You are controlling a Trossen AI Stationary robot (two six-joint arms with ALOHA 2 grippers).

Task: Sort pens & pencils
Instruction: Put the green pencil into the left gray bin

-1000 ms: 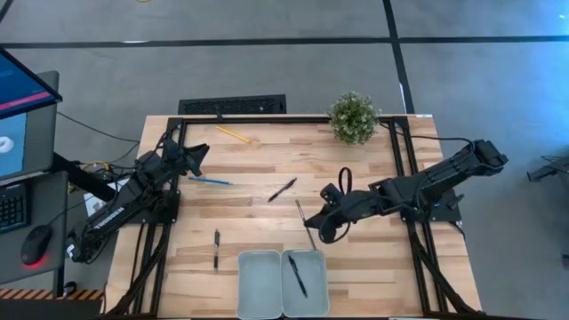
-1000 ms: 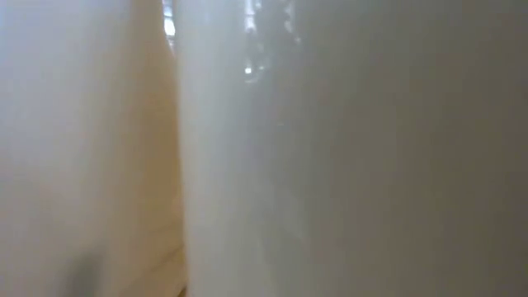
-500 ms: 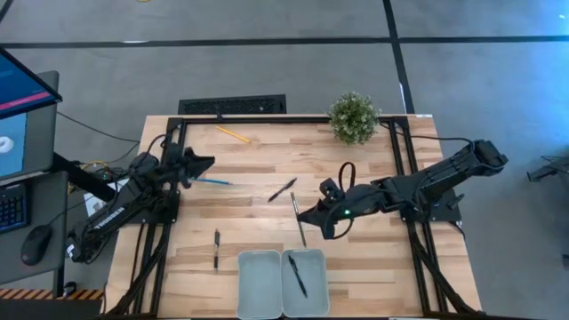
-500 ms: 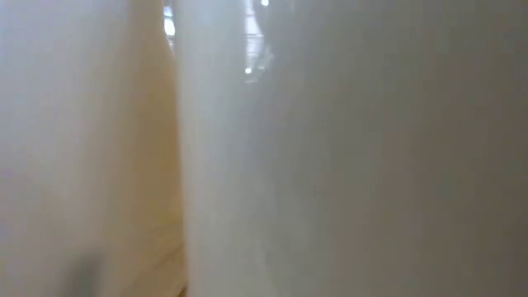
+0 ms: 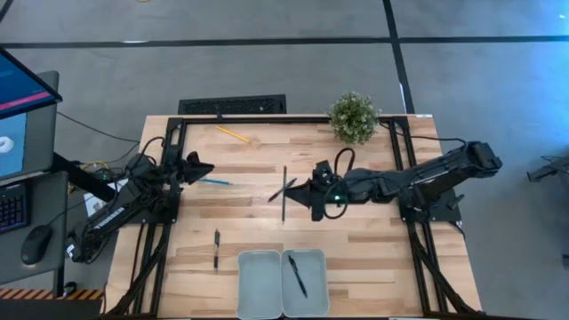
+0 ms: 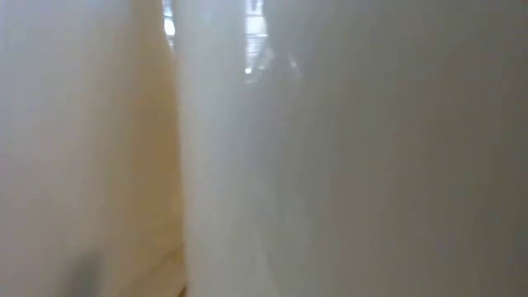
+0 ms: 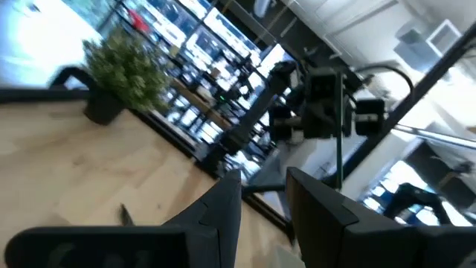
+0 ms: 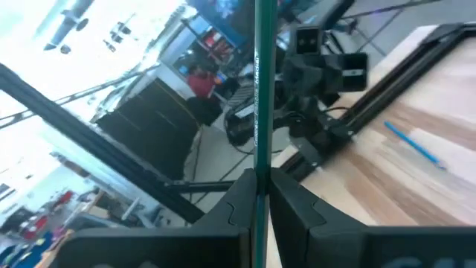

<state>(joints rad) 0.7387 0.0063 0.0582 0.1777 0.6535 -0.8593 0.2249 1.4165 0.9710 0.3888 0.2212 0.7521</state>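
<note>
My right gripper is over the middle of the table, shut on a thin dark green pencil. Under it a black pen lies flat on the wood. Another pen lies near the front left, and one is in the right-hand tray. The light blue pencil lies just right of my left gripper, which is open and holds nothing. The yellow pencil lies at the far edge. My right gripper pinches the pencil near the middle of its shaft between its two fingers. The fingers come about level from the table's right and lie across the pencil. The pencil is lifted clear of the table and runs from near to far.
Two pale trays stand side by side at the near edge. A potted plant stands at the far right. The black frame runs along the table's far edge and sides. The low view shows only a pale blur.
My right gripper has risen and gone from beside the trays toward the table's far edge and left, tipping from downward to level, with the pencil in it. The pencil has swung from slanting to a near-far line. My left gripper has tipped up and rolled in place.
</note>
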